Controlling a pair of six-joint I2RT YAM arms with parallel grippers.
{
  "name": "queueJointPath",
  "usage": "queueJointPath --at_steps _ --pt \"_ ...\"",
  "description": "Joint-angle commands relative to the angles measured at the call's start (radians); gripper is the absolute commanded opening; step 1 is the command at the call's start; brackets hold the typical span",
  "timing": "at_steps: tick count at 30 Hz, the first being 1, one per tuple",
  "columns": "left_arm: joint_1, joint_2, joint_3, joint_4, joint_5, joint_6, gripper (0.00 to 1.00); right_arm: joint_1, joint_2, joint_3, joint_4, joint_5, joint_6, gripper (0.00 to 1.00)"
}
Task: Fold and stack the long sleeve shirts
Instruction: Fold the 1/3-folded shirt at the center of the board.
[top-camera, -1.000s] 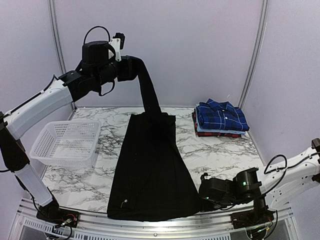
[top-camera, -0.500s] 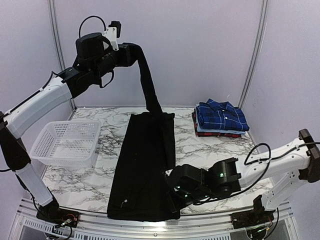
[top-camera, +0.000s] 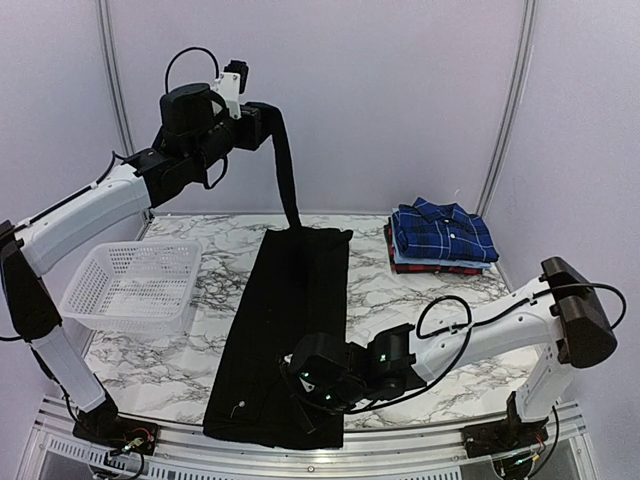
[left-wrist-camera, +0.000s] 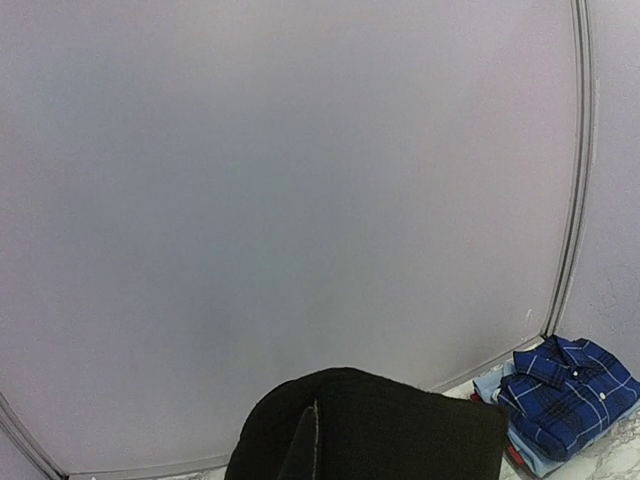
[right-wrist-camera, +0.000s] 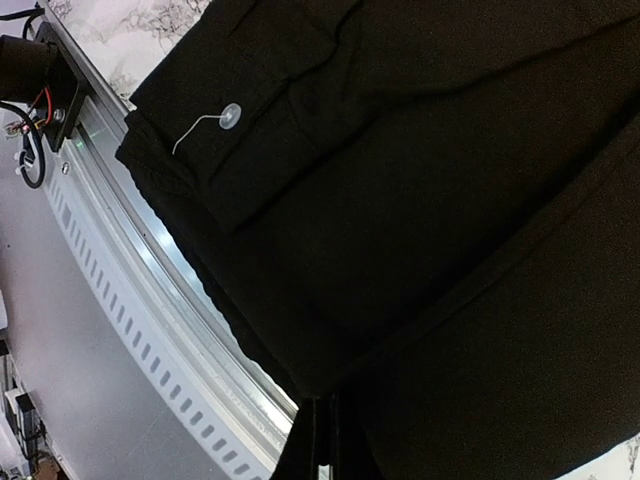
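Note:
A plain black long sleeve shirt (top-camera: 290, 320) lies lengthwise down the middle of the marble table (top-camera: 420, 300). My left gripper (top-camera: 262, 112) is raised high at the back and shut on one end of the shirt. From it a narrow black strip hangs taut down to the shirt's far edge. In the left wrist view black cloth (left-wrist-camera: 380, 425) drapes over the left gripper (left-wrist-camera: 315, 445). My right gripper (top-camera: 308, 388) sits low over the shirt's near part, shut on a fold of it. In the right wrist view the right gripper (right-wrist-camera: 335, 440) pinches the black cloth (right-wrist-camera: 420, 180), near a small white button (right-wrist-camera: 231, 114).
Folded shirts are stacked at the back right, a blue plaid one (top-camera: 442, 232) on top. A white mesh basket (top-camera: 135, 285) stands at the left. The metal rail (right-wrist-camera: 150, 300) of the table's near edge runs just under the shirt's hem.
My right arm has swept left from the near right corner, carrying the shirt's right edge over onto the middle, so the shirt is narrower. The left gripper rose, then dropped back, and the hanging strip narrowed.

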Motion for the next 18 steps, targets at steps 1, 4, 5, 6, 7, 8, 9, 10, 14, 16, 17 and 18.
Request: queueJointPath --at_steps 1,4,5,6,7,8,9,10,14,16,17,18 --pt "0.009 -0.040 -0.021 0.058 0.000 0.027 0.00 -0.015 -0.002 -0.016 0.087 -0.069 -0.002 0.00" --pt "0.012 -0.044 -0.023 0.054 0.017 0.028 0.00 -0.021 -0.015 -0.005 0.105 -0.083 -0.019 0.20" --pt "0.012 -0.045 -0.020 0.052 0.023 0.030 0.00 -0.027 -0.028 0.004 0.103 -0.080 -0.029 0.29" --pt "0.012 -0.045 -0.017 0.049 0.028 0.031 0.00 -0.037 -0.047 0.007 0.097 -0.072 -0.038 0.35" --pt "0.013 -0.046 -0.014 0.047 0.031 0.031 0.00 -0.053 -0.068 0.009 0.086 -0.060 -0.050 0.41" --pt "0.014 -0.047 -0.013 0.045 0.039 0.033 0.00 -0.073 -0.098 0.005 0.073 -0.043 -0.060 0.45" --pt "0.014 -0.049 -0.012 0.044 0.044 0.035 0.00 -0.100 -0.129 -0.002 0.060 -0.025 -0.073 0.49" --pt "0.014 -0.051 -0.012 0.043 0.049 0.036 0.00 -0.132 -0.162 -0.009 0.043 0.002 -0.085 0.51" --pt "0.014 -0.061 -0.018 0.040 0.066 0.045 0.00 -0.299 -0.299 -0.052 0.039 0.079 -0.121 0.56" --pt "0.014 -0.067 -0.029 0.041 0.068 0.046 0.00 -0.389 -0.340 -0.066 0.050 0.102 -0.137 0.57" --pt "0.014 -0.071 -0.040 0.042 0.069 0.046 0.00 -0.432 -0.350 -0.070 0.058 0.104 -0.147 0.57" --pt "0.014 -0.075 -0.046 0.042 0.068 0.046 0.00 -0.467 -0.357 -0.073 0.066 0.104 -0.154 0.57"
